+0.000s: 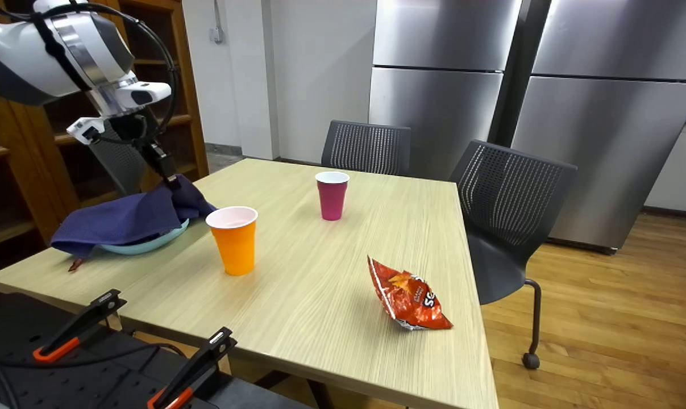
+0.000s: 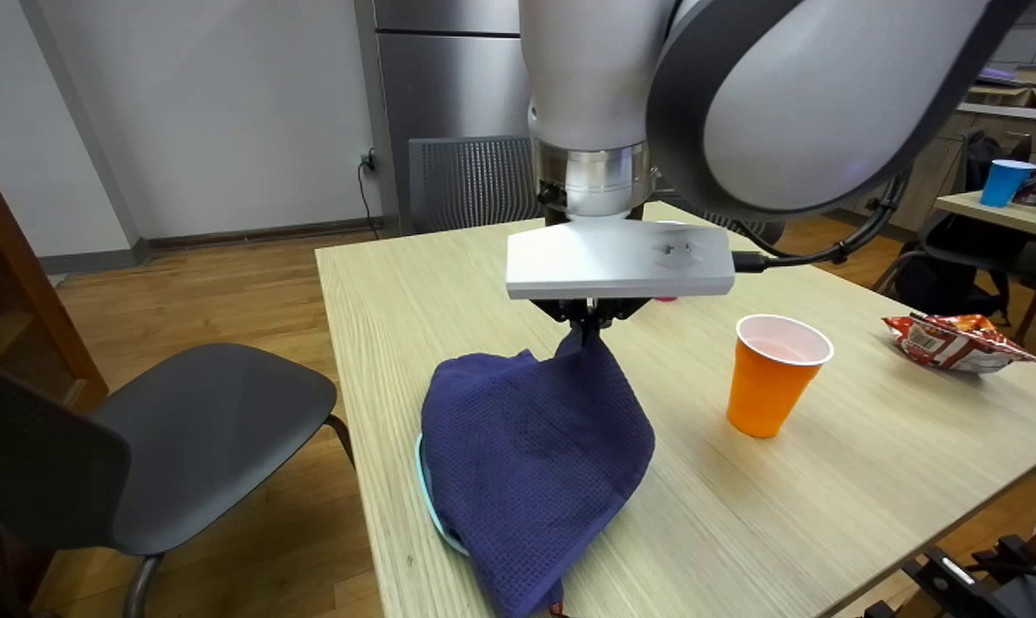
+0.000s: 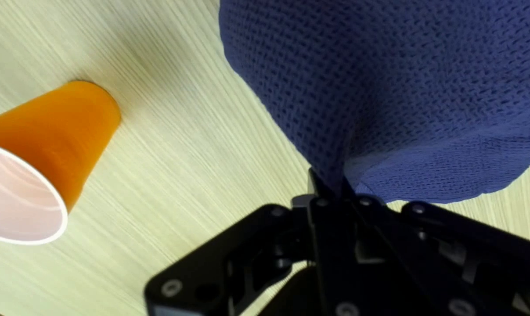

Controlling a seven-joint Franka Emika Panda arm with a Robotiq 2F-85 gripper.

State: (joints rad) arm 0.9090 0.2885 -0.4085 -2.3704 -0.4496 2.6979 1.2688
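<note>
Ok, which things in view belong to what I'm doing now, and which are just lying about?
Seemingly in the job:
dark blue towel, pinched and raised at one spot
gripper, closed on it
light-blue dish, likely, partly covered

Apparently just lying about:
orange cup
magenta cup
red snack bag

A table (image 1: 308,272) of pale wood grain. Standing upright on it, not touching: an orange cup (image 1: 235,247) and a magenta cup (image 1: 332,200). Lying there: a red snack bag (image 1: 409,299), a light-blue dish (image 1: 154,242) partly under a dark blue cloth (image 1: 129,216), and a small reddish object (image 1: 76,264), not identifiable.
</note>
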